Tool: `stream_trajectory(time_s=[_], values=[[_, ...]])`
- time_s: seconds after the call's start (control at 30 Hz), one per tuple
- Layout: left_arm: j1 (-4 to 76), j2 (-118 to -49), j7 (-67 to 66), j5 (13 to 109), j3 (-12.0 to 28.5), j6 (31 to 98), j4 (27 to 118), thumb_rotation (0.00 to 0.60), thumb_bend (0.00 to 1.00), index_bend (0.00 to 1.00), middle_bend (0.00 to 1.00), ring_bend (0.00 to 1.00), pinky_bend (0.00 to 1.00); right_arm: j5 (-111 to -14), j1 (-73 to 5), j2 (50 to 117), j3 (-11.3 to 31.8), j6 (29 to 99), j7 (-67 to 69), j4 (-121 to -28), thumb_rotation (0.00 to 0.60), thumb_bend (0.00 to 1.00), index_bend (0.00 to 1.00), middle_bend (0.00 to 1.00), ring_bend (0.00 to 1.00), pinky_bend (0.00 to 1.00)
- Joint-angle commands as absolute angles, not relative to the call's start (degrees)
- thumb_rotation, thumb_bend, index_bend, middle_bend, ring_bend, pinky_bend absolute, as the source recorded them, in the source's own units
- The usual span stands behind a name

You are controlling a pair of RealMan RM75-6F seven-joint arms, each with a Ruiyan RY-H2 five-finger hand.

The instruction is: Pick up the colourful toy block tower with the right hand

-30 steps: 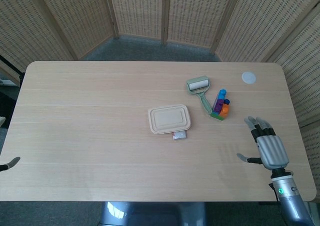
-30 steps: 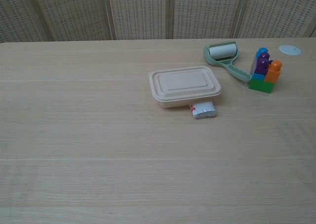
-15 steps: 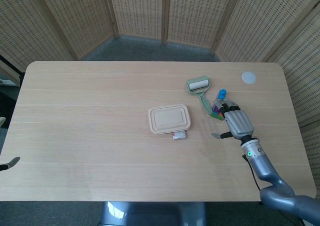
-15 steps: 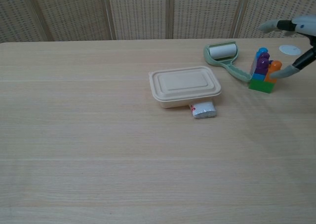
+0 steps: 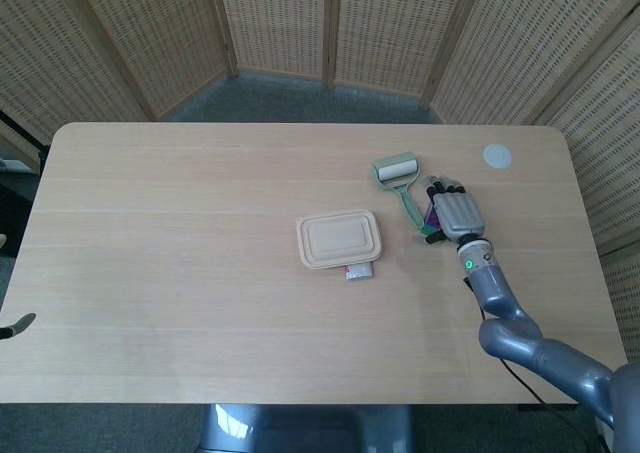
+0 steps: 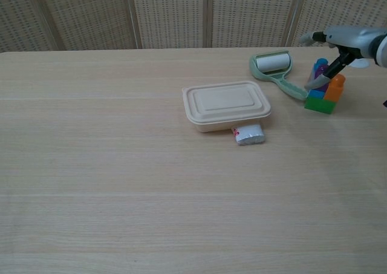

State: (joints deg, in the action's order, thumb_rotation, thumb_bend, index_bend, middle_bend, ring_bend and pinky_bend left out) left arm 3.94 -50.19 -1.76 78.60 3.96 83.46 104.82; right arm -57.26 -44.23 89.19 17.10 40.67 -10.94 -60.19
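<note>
Woven rattan screens [image 5: 330, 23] stand behind a pale wooden table [image 5: 180, 273]. On the table's far right part stands the colourful toy block tower [image 6: 325, 89], a green base with orange, purple and blue pieces stacked on it, upright on the wood. Directly over it in the head view lies the right hand [image 5: 455, 211], palm down and covering most of the tower; in the chest view its fingers [image 6: 319, 79] are spread around the tower's top, one slanting down across the purple block, so the hand is not closed on the tower, and whether it touches it is unclear. Just left of the tower lies a green lint roller [image 6: 275, 70], its handle pointing toward the blocks. Beyond the tower sits a small white disc [image 5: 497, 155]. Near the table's middle rests a beige lidded food container [image 6: 225, 105], with a small white packet [image 6: 249, 134] against its near edge. At the head view's lower left edge only a dark tip of the left hand [image 5: 18, 324] shows; its state cannot be told.
</note>
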Motion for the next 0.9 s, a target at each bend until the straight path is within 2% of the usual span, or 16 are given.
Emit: stream_trajectory(time_s=[0.03, 0.33, 0.47, 0.6, 0.7, 0.8, 0.87, 0.9], values=[[4.0, -50.2, -1.9, 78.4, 4.0, 83.4, 104.8, 0.6, 0.0, 0.0, 0.0, 0.0, 0.0, -55.9, -45.3, 91.6, 16.5, 39.1, -11.0, -55.9, 0.485, 0.0, 0.0, 0.0, 0.0, 0.0], [4.2, -50.6, -2.5, 78.4, 3.8, 82.8, 105.0, 0.6, 0.0, 0.0, 0.0, 0.0, 0.0, -58.2, -44.0, 95.3, 15.6, 42.2, -6.5, -48.7, 0.501, 0.0, 0.0, 0.0, 0.0, 0.0], [4.3, -50.7, -2.5, 78.6, 3.7, 82.7, 105.0, 0.6, 0.0, 0.0, 0.0, 0.0, 0.0, -59.3, -43.2, 97.4, 15.1, 43.3, -4.8, -45.7, 0.536, 0.0, 0.0, 0.0, 0.0, 0.0], [4.3, -50.7, -2.3, 78.7, 3.6, 82.6, 105.0, 0.6, 0.0, 0.0, 0.0, 0.0, 0.0, -60.7, -42.7, 99.5, 14.6, 44.0, -3.1, -42.9, 0.599, 0.0, 0.0, 0.0, 0.0, 0.0], [4.3, -50.7, -2.2, 78.7, 3.6, 82.5, 104.9, 0.6, 0.0, 0.0, 0.0, 0.0, 0.0, -61.6, -42.6, 101.1, 14.5, 44.6, -1.8, -40.4, 0.6, 0.0, 0.01, 0.0, 0.0, 0.0], [4.3, -50.7, -2.1, 78.7, 3.6, 82.5, 105.0, 0.6, 0.0, 0.0, 0.0, 0.0, 0.0, -62.8, -42.7, 103.1, 14.5, 46.5, -1.2, -37.3, 0.6, 0.0, 0.11, 0.0, 0.0, 0.06], [4.3, -50.7, -2.1, 78.7, 3.6, 82.5, 105.0, 0.6, 0.0, 0.0, 0.0, 0.0, 0.0, -63.8, -42.7, 104.5, 14.5, 48.3, -0.8, -35.1, 0.6, 0.0, 0.19, 0.07, 0.0, 0.12], [4.3, -50.7, -2.1, 78.6, 3.6, 82.5, 105.0, 0.6, 0.0, 0.0, 0.0, 0.0, 0.0, -64.2, -42.7, 105.1, 14.5, 49.0, -0.6, -34.1, 0.6, 0.0, 0.24, 0.14, 0.02, 0.16]])
